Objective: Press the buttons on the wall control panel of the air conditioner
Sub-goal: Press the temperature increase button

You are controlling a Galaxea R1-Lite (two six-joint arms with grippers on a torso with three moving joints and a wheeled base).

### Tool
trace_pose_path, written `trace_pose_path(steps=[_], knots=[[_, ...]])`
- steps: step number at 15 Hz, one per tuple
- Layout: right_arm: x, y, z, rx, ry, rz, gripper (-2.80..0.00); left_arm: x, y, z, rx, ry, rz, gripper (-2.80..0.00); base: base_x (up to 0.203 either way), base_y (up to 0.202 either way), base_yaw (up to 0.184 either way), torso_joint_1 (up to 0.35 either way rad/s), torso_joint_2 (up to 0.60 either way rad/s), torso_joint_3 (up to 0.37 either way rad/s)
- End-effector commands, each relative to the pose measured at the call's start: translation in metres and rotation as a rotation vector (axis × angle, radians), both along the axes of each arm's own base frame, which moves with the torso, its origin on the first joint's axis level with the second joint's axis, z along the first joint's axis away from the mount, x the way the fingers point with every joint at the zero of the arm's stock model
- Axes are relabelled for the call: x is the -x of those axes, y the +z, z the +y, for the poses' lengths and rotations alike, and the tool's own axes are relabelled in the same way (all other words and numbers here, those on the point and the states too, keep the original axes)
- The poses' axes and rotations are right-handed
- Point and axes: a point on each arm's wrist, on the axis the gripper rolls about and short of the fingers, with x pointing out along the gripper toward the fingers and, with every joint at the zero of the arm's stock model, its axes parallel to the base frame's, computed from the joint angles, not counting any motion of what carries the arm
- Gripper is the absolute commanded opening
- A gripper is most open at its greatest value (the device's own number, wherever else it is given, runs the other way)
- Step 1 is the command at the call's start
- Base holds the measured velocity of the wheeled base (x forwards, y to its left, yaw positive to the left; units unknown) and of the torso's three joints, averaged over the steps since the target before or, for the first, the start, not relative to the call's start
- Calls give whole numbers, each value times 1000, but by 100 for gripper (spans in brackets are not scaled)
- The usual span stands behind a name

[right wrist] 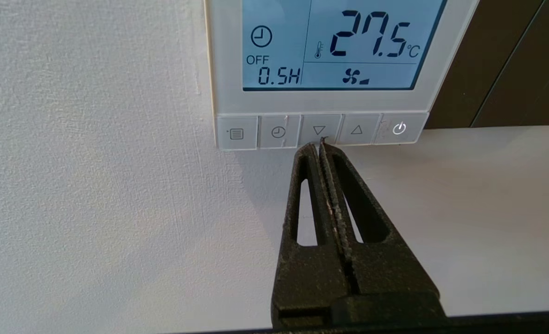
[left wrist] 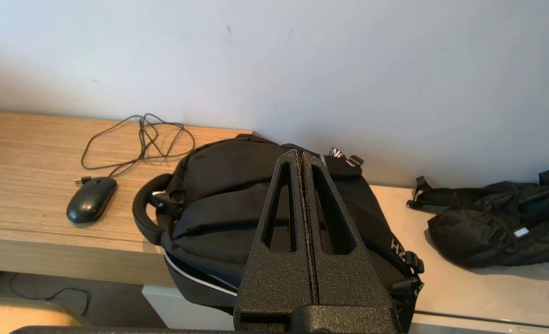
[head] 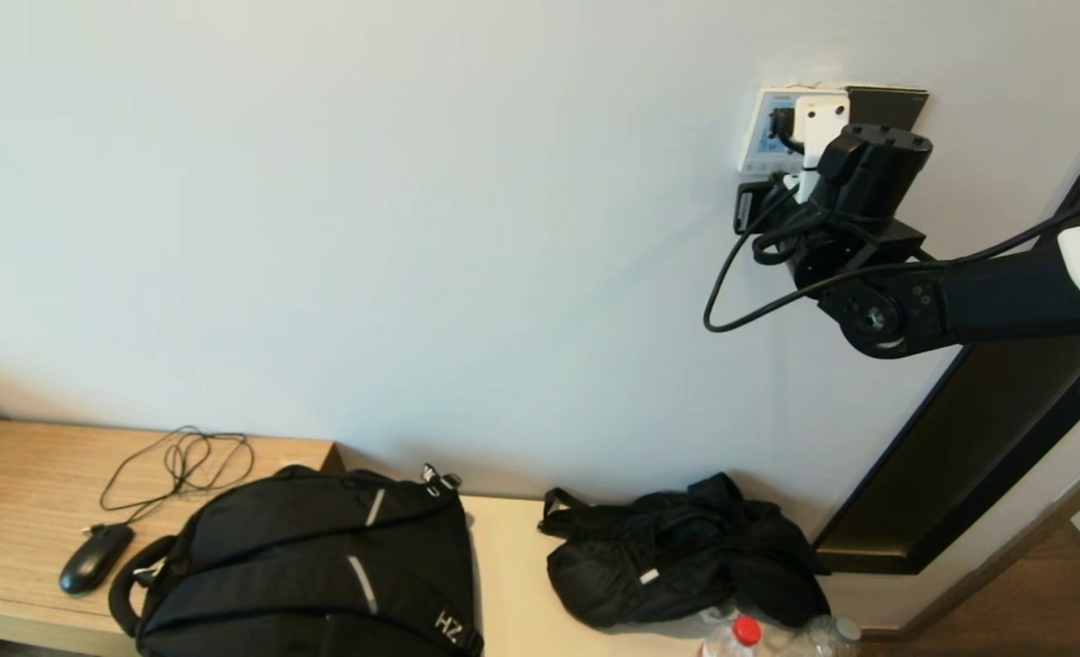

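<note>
The white wall control panel (right wrist: 330,104) has a lit pale blue screen (right wrist: 339,44) reading 27.5°C, OFF and 0.5H. A row of five square buttons (right wrist: 321,131) runs along its lower edge: menu, clock, down arrow, up arrow, power. My right gripper (right wrist: 320,144) is shut and empty, its tip at the lower edge of the down-arrow button (right wrist: 319,130). In the head view the right arm covers most of the panel (head: 763,128) high on the wall. My left gripper (left wrist: 301,155) is shut and held still, pointing forward, short of a black backpack.
A dark brown plate (right wrist: 506,65) adjoins the panel. Below are a wooden desk (head: 20,484) with a black mouse (head: 95,557) and its cable, a black backpack (head: 321,566), a black bag (head: 677,561), bottles (head: 741,636) and a dark door frame (head: 978,438).
</note>
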Motion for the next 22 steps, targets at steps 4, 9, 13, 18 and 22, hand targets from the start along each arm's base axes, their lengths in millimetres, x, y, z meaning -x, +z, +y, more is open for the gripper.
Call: trace_pose_path(steps=[4, 9, 13, 18, 22], knots=[[7, 8, 0, -5, -1, -21, -280, 0, 0, 0, 1, 1, 0, -280, 0, 0, 0, 0, 0, 0], [7, 6, 0, -3, 2, -14, -280, 0, 0, 0, 1, 1, 0, -280, 0, 0, 0, 0, 0, 0], [7, 7, -1, -4, -1, -15, -280, 0, 0, 0, 1, 1, 0, -280, 0, 0, 0, 0, 0, 0], [7, 8, -3, -4, -6, -18, -280, 0, 0, 0, 1, 1, -2, -280, 0, 0, 0, 0, 0, 0], [10, 8, -1, -4, 0, -16, -280, 0, 0, 0, 1, 1, -2, -280, 0, 0, 0, 0, 0, 0]])
